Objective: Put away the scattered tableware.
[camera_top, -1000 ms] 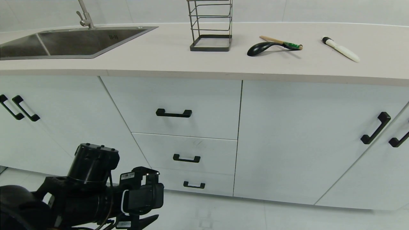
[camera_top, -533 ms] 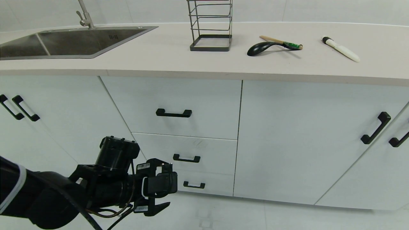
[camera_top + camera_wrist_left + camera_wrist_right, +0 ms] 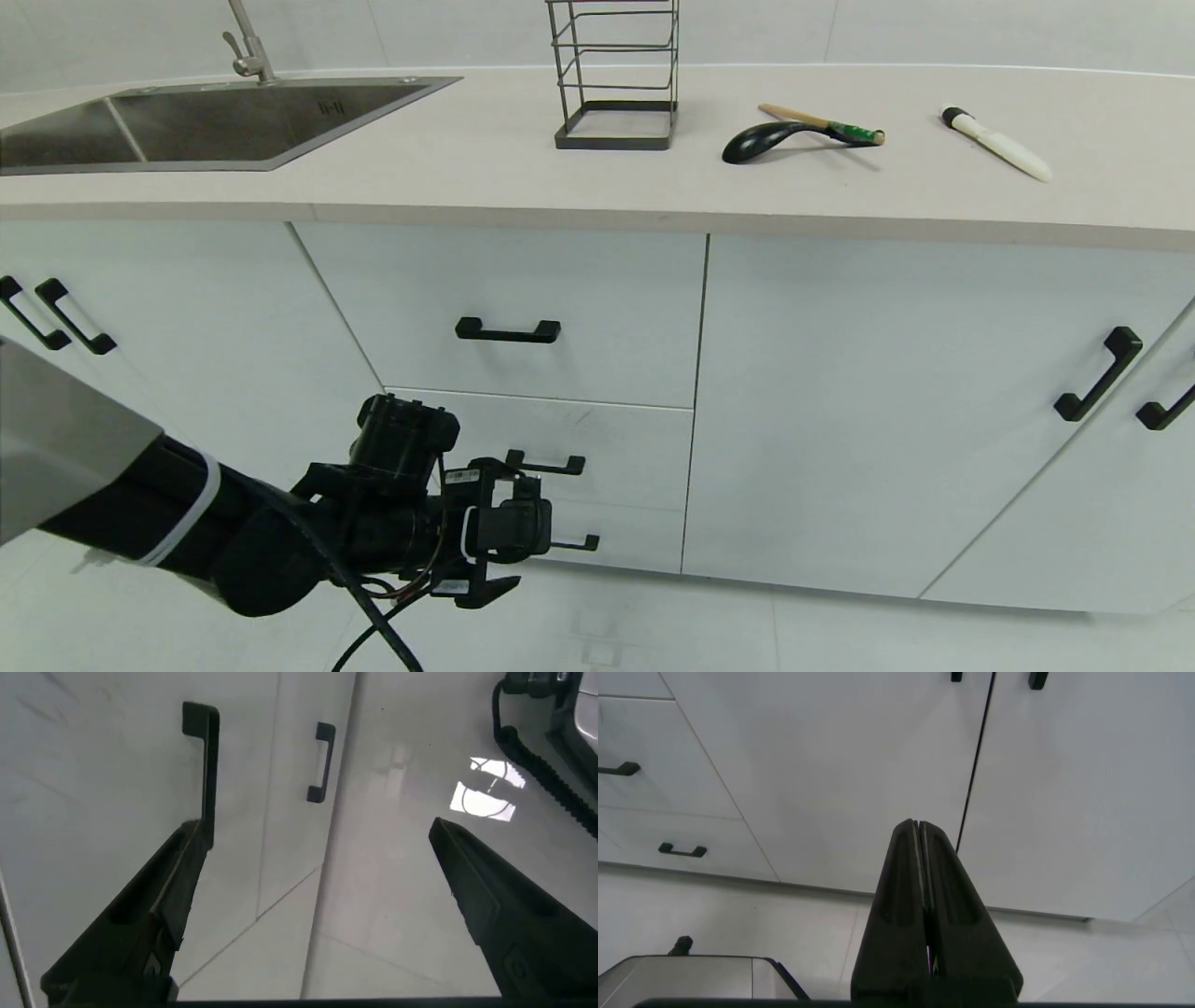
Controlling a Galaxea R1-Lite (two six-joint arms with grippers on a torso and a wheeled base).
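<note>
On the countertop, right of centre, lies a black spoon. A wooden-handled utensil with a green band rests against it. Farther right lies a white utensil with a black end. A black wire rack stands at the counter's middle. My left gripper hangs low in front of the drawer stack, well below the counter. It is open with nothing between its fingers, and drawer handles lie beyond it. My right gripper is shut and empty, low before the cabinet doors.
A steel sink with a tap is set in the counter's left end. Below are three drawers with black handles, and cabinet doors on both sides. The floor in front is pale tile.
My left arm has moved down and to the right, closer to the lower drawer handles. The things on the counter have not moved.
</note>
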